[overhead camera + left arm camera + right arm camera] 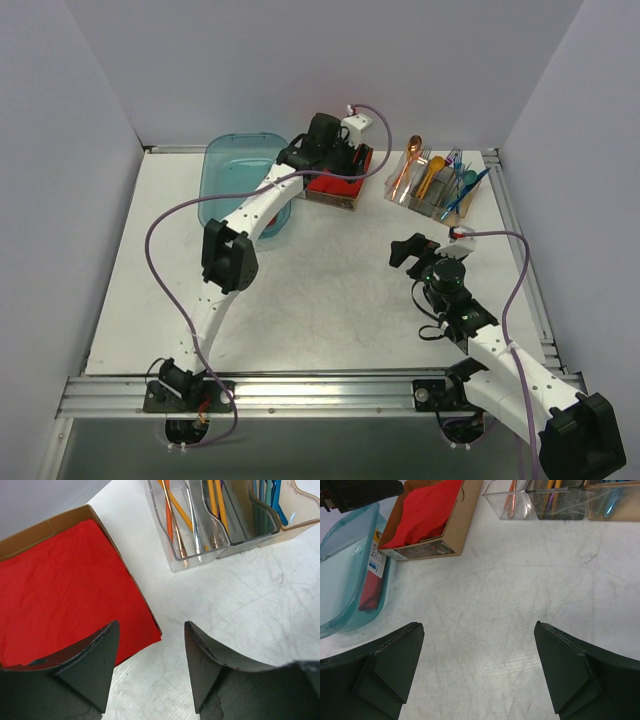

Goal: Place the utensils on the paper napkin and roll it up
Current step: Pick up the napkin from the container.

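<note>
Jaws apart on the left gripper point(150, 670), one finger over the red napkin stack point(65, 595), perhaps touching it; right gripper point(479, 675) spread wide, holding nothing.

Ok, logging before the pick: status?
Left gripper open, above napkin stack corner. Right gripper open, over table. No sheet laid out; utensils in clear organizer. Nothing in the way.

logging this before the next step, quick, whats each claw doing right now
left claw: open, holding nothing
right claw: open, holding nothing
</note>
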`<state>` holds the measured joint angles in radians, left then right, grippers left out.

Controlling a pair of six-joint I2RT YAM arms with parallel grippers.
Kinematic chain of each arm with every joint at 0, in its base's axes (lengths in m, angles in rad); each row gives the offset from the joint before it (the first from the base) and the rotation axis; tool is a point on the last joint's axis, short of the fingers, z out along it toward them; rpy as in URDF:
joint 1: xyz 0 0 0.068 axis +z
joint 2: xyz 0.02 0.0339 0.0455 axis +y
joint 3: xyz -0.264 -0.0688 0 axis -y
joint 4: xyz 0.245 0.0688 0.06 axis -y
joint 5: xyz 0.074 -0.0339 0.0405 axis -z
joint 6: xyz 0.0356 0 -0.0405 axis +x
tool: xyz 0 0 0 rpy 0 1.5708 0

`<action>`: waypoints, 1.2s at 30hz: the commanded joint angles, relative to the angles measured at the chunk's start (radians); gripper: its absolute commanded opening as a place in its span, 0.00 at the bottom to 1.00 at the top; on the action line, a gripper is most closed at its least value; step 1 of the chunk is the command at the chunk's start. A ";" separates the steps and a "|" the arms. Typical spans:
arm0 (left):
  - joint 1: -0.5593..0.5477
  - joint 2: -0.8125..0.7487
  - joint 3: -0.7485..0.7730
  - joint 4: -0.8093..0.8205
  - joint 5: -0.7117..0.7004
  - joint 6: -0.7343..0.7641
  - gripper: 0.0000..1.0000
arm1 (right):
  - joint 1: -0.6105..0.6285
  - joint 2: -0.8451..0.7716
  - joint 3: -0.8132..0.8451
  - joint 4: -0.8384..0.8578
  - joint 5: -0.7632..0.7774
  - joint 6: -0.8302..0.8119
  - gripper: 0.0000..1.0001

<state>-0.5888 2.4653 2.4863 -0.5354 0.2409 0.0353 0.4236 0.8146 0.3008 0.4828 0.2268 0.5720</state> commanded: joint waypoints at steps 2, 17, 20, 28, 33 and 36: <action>-0.014 0.049 0.083 -0.041 0.023 0.026 0.63 | -0.011 0.008 0.021 0.036 0.002 -0.011 0.99; -0.020 0.100 0.100 -0.084 -0.022 0.038 0.53 | -0.016 0.012 0.021 0.039 -0.003 -0.009 0.99; -0.020 0.107 0.105 -0.089 -0.023 0.040 0.52 | -0.017 0.011 0.021 0.037 -0.003 -0.011 0.99; -0.023 0.132 0.120 -0.103 -0.017 0.043 0.52 | -0.020 0.014 0.023 0.037 -0.004 -0.009 0.99; -0.023 0.152 0.138 -0.113 -0.020 0.044 0.50 | -0.022 0.015 0.023 0.037 -0.006 -0.009 0.99; -0.025 0.158 0.145 -0.118 -0.020 0.048 0.49 | -0.022 0.014 0.023 0.036 -0.007 -0.011 0.99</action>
<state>-0.6075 2.6133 2.5729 -0.6483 0.2203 0.0647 0.4110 0.8276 0.3008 0.4828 0.2180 0.5720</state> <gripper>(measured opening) 0.490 0.991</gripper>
